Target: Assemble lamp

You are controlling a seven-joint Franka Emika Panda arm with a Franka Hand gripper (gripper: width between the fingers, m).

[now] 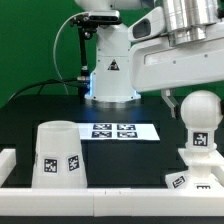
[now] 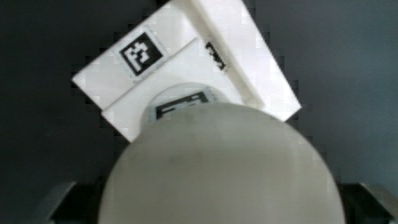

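The white bulb (image 1: 201, 110) stands upright by its neck on the blocky lamp base (image 1: 200, 172) at the exterior view's right. My gripper (image 1: 195, 100) hangs over the bulb's top with a finger on each side. In the wrist view the bulb (image 2: 222, 160) fills the space between the dark fingers (image 2: 68, 200). The jaws are closed on it. The tagged base (image 2: 187, 60) shows beyond the bulb. The tapered shade (image 1: 58, 153) stands with its narrow end up at the front left, apart from the gripper.
The marker board (image 1: 118, 130) lies flat on the black table between the shade and the robot's pedestal (image 1: 110, 75). A low white rail (image 1: 110, 200) runs along the front edge and the left side. A green wall is behind.
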